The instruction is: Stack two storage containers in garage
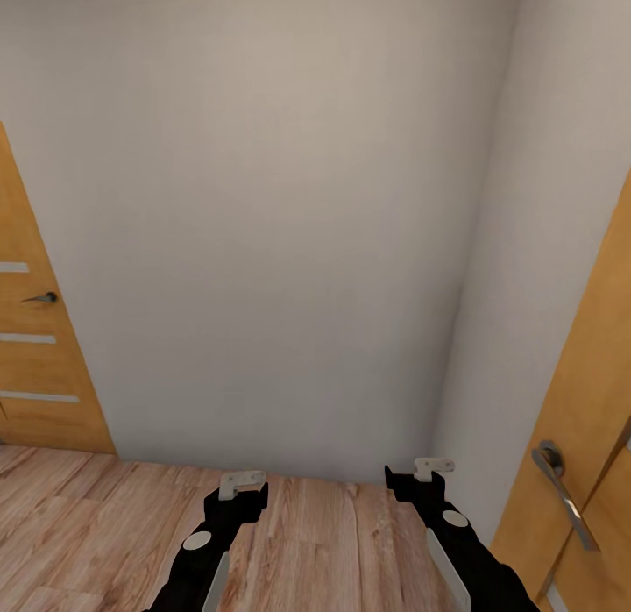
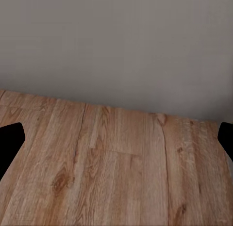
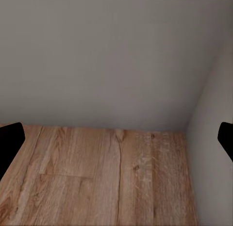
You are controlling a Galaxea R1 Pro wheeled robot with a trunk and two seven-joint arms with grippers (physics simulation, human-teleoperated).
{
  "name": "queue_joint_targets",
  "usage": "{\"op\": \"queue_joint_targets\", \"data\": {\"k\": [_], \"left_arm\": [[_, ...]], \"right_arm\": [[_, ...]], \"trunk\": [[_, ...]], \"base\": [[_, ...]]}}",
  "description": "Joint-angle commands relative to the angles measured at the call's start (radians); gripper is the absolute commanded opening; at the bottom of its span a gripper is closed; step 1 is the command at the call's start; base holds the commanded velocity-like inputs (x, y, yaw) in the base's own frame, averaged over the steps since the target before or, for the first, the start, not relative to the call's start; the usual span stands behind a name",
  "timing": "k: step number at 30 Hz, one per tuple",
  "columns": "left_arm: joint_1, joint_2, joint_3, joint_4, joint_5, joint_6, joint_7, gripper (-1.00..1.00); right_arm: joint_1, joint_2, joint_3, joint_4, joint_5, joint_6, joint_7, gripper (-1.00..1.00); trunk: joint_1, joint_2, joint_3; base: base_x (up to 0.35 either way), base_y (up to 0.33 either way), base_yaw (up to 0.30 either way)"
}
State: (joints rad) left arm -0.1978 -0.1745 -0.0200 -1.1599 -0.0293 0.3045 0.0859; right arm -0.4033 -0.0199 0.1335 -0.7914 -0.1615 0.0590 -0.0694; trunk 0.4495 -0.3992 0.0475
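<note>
I have both black grippers, left [image 1: 243, 483] and right [image 1: 434, 468], spread wide and empty over light wood-plank flooring [image 1: 105, 524], facing a plain white wall corner [image 1: 456, 331].

The left door [image 1: 39, 349] is cut by the picture's left edge, the right door [image 1: 583, 437] by its right edge. Both arms run off the near edge. In both wrist views, each fingertip [image 2: 9, 141] [image 3: 9, 143] is clipped at the side.

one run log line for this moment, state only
place: wall corner, wood floor | doors: left, right | left gripper: open, empty | right gripper: open, empty
</note>
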Motion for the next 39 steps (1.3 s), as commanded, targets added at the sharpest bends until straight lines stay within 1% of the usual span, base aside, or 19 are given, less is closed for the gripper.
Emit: {"op": "queue_joint_targets", "data": {"k": [1, 7, 39], "left_arm": [[0.000, 0.000, -0.001, -0.001, -0.003, 0.005, 0.005, 1.00], [0.000, 0.000, -0.001, -0.001, -0.003, 0.005, 0.005, 1.00], [0.000, 0.000, -0.001, -0.001, -0.005, 0.004, 0.005, 1.00]], "right_arm": [[0.000, -0.002, 0.006, -0.002, -0.010, 0.004, -0.007, 1.00], [0.000, -0.002, 0.006, -0.002, -0.010, 0.004, -0.007, 1.00], [0.000, -0.002, 0.006, -0.002, -0.010, 0.004, -0.007, 1.00]], "trunk": [[0.000, -0.001, 0.000], [0.000, -0.001, 0.000], [0.000, -0.001, 0.000]], "base": [[0.015, 0.000, 0.000], [0.005, 0.000, 0.125], [0.000, 0.000, 0.275]]}}
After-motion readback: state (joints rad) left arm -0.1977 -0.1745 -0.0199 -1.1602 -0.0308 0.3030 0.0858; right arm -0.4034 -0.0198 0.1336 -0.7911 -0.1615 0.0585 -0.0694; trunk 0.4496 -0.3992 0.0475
